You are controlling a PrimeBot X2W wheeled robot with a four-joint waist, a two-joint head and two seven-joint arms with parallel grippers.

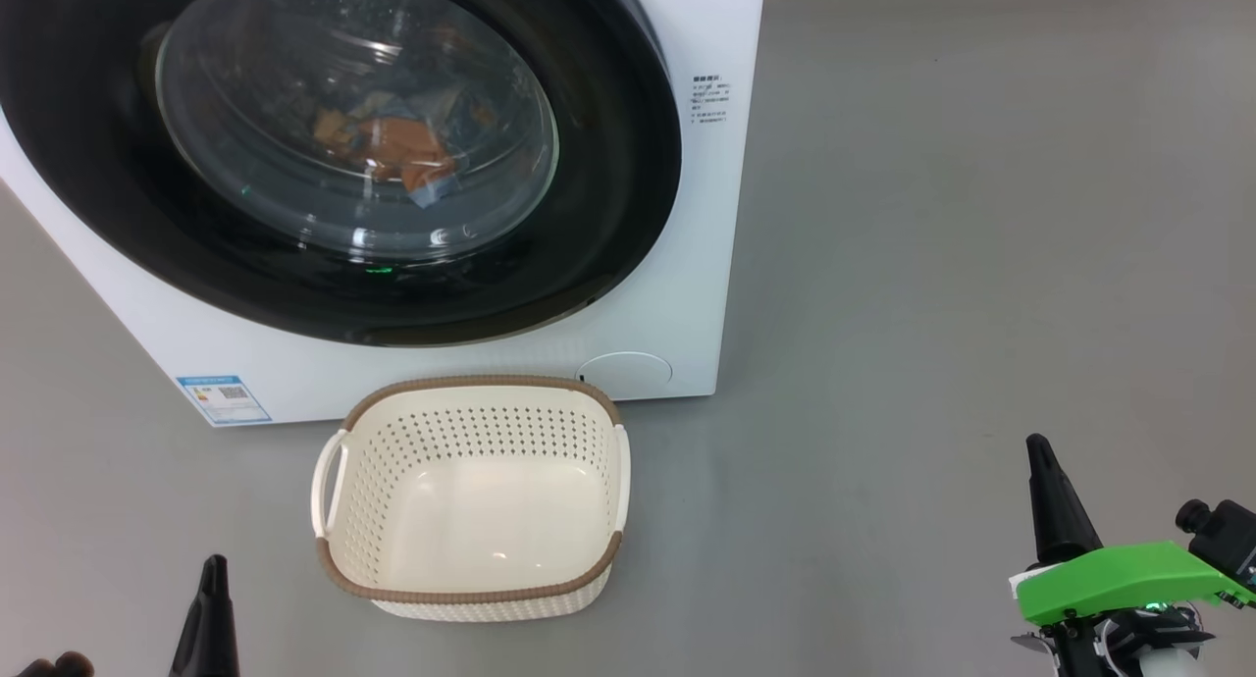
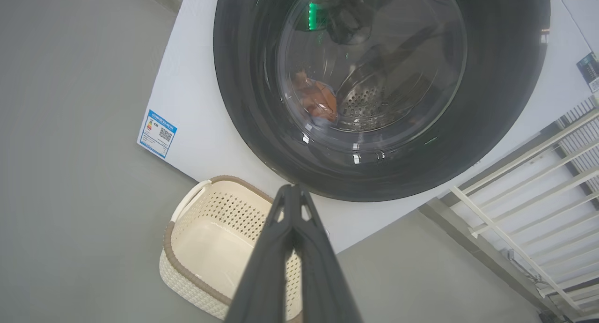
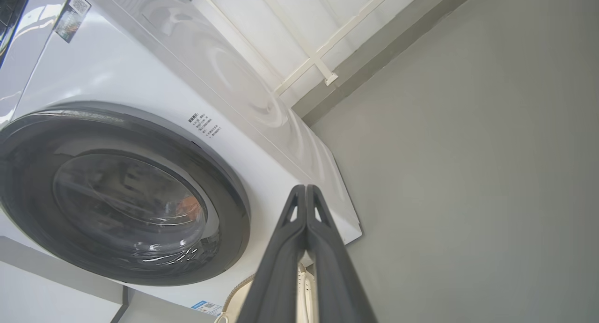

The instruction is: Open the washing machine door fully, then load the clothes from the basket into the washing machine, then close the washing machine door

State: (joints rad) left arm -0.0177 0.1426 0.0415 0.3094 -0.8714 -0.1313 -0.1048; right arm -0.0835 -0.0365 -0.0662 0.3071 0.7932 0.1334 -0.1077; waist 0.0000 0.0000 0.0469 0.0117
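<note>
Showing clothes (image 1: 397, 152) inside washing machine (image 1: 677, 294), door (image 1: 613, 167) closed

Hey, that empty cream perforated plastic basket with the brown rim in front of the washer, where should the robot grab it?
On the cream-white perforated plastic basket, probably the left side handle, coming down from above with the left gripper, once opened. The loop stands off the wall, leaving a gap for one finger, and the basket sits upright and empty.

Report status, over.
Left gripper, right gripper shut, empty. Door closed, clothes inside. Basket empty. Nothing in the way.
</note>
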